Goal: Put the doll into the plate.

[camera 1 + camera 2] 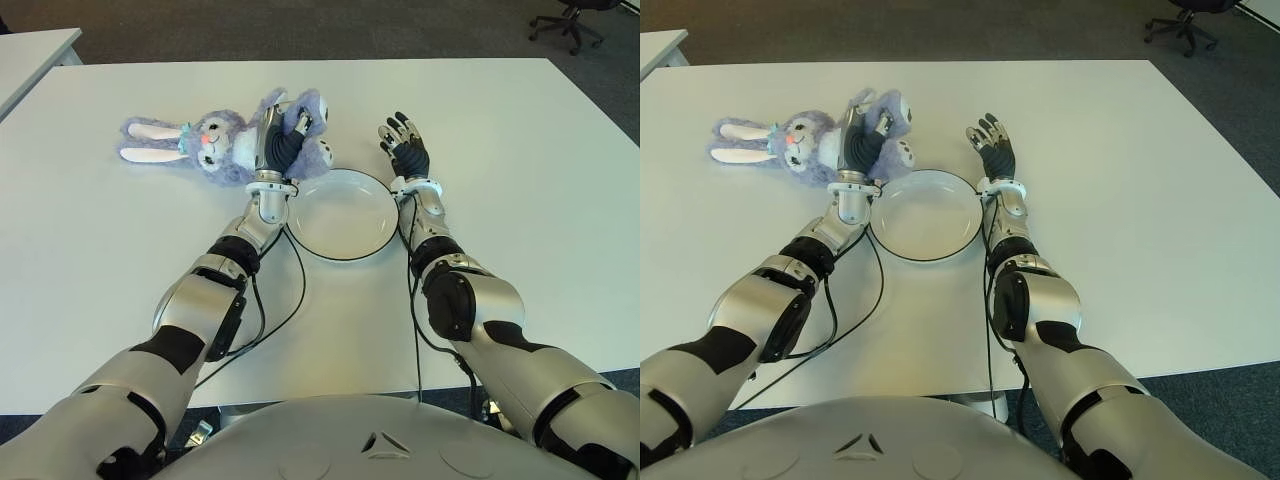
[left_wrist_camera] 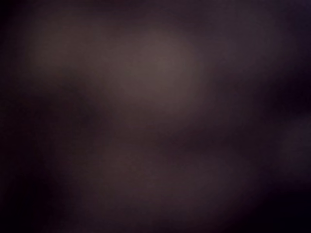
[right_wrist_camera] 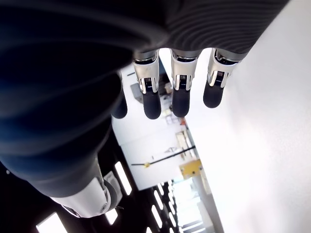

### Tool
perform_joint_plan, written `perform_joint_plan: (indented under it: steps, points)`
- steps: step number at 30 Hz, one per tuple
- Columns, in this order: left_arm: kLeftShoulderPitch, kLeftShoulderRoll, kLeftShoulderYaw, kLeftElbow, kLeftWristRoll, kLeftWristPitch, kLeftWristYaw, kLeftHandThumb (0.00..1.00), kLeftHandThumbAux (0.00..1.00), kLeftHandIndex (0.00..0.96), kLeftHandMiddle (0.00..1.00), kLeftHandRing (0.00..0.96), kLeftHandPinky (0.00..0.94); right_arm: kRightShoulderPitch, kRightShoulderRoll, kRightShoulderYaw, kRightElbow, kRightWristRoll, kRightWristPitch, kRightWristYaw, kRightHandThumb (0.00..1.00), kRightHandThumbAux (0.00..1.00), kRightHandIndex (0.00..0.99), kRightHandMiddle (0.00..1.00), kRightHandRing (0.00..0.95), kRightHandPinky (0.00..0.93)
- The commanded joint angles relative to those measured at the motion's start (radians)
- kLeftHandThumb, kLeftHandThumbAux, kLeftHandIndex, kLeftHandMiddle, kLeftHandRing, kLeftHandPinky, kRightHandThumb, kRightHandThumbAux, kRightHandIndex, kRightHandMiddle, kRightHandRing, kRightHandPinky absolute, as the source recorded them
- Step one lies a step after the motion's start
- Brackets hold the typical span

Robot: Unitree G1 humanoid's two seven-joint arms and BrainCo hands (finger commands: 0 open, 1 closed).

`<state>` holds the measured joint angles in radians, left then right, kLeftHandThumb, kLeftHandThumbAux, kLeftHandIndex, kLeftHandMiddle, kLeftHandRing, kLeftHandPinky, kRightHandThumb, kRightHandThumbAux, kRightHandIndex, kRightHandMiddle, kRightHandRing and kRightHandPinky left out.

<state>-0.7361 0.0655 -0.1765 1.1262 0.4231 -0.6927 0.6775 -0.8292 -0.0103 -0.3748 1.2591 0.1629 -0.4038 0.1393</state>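
Observation:
The doll (image 1: 218, 140) is a purple plush rabbit with white-lined ears. It lies on the white table (image 1: 520, 170), just beyond the far left rim of the plate, ears pointing left. My left hand (image 1: 281, 138) lies over the doll's body with its fingers curled around it. The left wrist view is dark and shows nothing. The white plate (image 1: 340, 215), round with a dark rim, sits between my two forearms with nothing in it. My right hand (image 1: 403, 146) shows beside the plate's far right rim, fingers (image 3: 180, 99) straight and holding nothing.
Black cables (image 1: 290, 300) run along both forearms and past the plate. A second white table (image 1: 30, 55) stands at the far left. An office chair (image 1: 568, 22) stands on the grey floor at the far right.

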Motion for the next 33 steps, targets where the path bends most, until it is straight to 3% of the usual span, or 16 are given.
perform_joint_plan:
  steps: [1,9,33]
  points:
    - [0.006,-0.022,-0.003,0.011,0.000,0.022,0.013,0.622,0.579,0.770,0.868,0.877,0.899,0.092,0.027,-0.002,0.059,0.004,0.055,-0.015,0.398,0.798,0.105,0.108,0.078,0.082]
    - [0.005,-0.022,-0.005,0.012,0.008,0.022,0.040,0.657,0.652,0.740,0.857,0.865,0.876,0.092,0.026,-0.001,0.059,0.003,0.053,-0.020,0.385,0.808,0.105,0.107,0.080,0.081]
    - [0.000,-0.008,-0.040,0.017,0.070,0.029,0.151,0.719,0.687,0.773,0.886,0.900,0.911,0.097,0.025,-0.002,0.059,0.003,0.041,-0.015,0.409,0.822,0.124,0.105,0.073,0.071]
